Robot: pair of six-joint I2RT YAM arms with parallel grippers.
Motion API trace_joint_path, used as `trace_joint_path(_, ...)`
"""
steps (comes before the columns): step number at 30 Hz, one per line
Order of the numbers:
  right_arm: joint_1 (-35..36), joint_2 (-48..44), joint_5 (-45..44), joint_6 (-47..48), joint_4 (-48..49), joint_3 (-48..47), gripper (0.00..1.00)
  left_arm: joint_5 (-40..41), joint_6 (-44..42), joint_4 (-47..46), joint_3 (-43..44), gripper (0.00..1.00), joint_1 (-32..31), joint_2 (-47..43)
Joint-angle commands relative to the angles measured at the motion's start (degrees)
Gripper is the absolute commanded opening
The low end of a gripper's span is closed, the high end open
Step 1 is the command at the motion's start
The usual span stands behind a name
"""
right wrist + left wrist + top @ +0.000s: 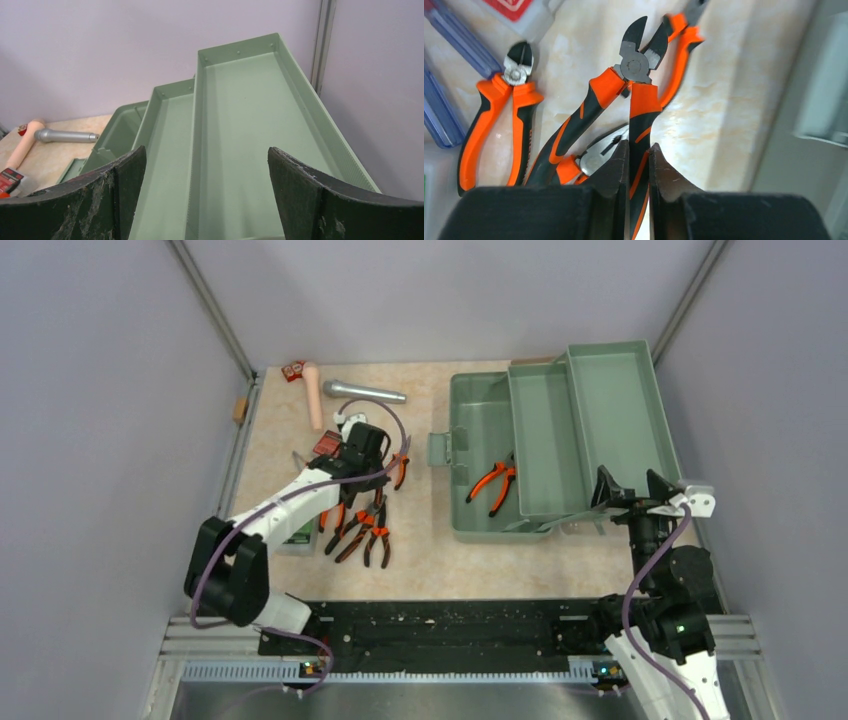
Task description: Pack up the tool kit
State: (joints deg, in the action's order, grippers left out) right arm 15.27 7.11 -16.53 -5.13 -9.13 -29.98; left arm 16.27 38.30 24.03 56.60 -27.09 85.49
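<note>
While only 1 pair of orange-and-black-handled steel pliers (494, 483) lay in the bottom well of the sage-green plastic toolbox (470, 410), we judged the packing barely begun. That box stood open on the right half of the beige marbled tabletop (420, 560), its 2 stepped, smooth-walled trays (240, 115) folded out and bare. The left gripper (639, 150) was clenched on 1 rubbery handle of a pair of orange-and-black diagonal cutters (634, 65), whose dull grey head pointed away from it. They were clear of the table. Around them at least 3 more orange-handled pliers (504, 110) lay loose on the table, with translucent blue screwdriver handles (454, 37) and a small red-labelled box (516, 7) beyond. The right gripper (205, 150) hovered at the toolbox's near right edge, its scuffed black fingers spread wide and holding nothing. A silver metal microphone (365, 392) lay near the far edge, apart from the kit.
</note>
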Motion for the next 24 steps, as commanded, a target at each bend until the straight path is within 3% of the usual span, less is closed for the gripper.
trace_joint_path(1, 0.82, -1.15, -1.06, 0.60, 2.02, 0.09, 0.89, -2.79, -2.15, -4.25, 4.79, 0.00, -0.04, -8.21)
trace_joint_path(9, 0.83, -1.66, -1.35, 0.66, 2.02, 0.17, 0.89, -17.65, 3.42, -15.80, 8.17, 0.00, -0.20, -10.12)
trace_joint_path(17, 0.79, -2.30, -1.61, 1.08, 2.00, 0.29, 0.89, -27.24, 10.56, -25.25, 19.94, 0.00, -4.22, 1.14)
trace_joint_path(24, 0.84, -2.37, -1.16, 1.33, 1.96, 0.29, 0.89, -29.04, 16.84, -30.14, 30.76, 0.00, -7.28, 14.44)
